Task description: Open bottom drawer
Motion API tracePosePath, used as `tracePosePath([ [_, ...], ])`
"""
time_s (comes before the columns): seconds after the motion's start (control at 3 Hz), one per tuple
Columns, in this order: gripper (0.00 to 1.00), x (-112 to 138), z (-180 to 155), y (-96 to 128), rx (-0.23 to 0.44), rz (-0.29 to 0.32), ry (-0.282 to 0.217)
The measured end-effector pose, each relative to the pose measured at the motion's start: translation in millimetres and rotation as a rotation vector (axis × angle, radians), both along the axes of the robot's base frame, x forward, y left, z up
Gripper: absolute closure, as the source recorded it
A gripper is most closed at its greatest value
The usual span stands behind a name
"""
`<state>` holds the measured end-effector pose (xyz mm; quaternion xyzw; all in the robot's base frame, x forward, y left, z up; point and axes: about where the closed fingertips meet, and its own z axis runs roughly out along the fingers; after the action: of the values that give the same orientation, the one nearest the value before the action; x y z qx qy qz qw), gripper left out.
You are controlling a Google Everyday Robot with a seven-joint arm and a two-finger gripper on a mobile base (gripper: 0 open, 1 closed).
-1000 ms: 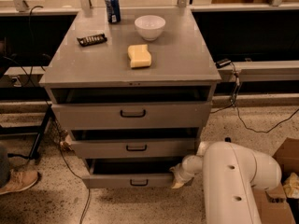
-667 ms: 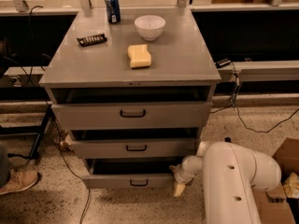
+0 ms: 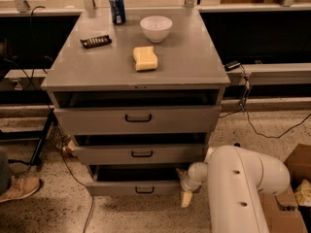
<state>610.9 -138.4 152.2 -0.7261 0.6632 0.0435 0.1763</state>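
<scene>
Camera view. A grey desk (image 3: 194,67) with three drawers is shown, and the white arm (image 3: 238,188) is folded in at its lower right. The bottom drawer (image 3: 116,188), lowest of the stack, stands slightly pulled out, with a dark gap above its front. Over the last second its front has not shifted, while the pincer (image 3: 186,199) has stayed at about the same height, just beside the drawer's right end and away from the black handle (image 3: 144,190). The pull is therefore judged paused or finished. The pincer is fully open.

On the desk are set a white bowl (image 3: 156,28), a yellow sponge (image 3: 145,58), a blue can (image 3: 116,8) and a dark wrapped bar (image 3: 95,41). A speckled floor (image 3: 282,120) and a cardboard box (image 3: 296,164) are seen around it.
</scene>
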Motion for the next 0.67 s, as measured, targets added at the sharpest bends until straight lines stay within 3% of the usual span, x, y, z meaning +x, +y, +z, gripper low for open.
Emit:
tracePosePath([
  [0.33,0.03,-13.3,-0.8,-1.1,-0.028,-0.027,0.037],
  [0.67,0.26,-23.2,-1.4,-5.0,-0.024,-0.052,0.059],
])
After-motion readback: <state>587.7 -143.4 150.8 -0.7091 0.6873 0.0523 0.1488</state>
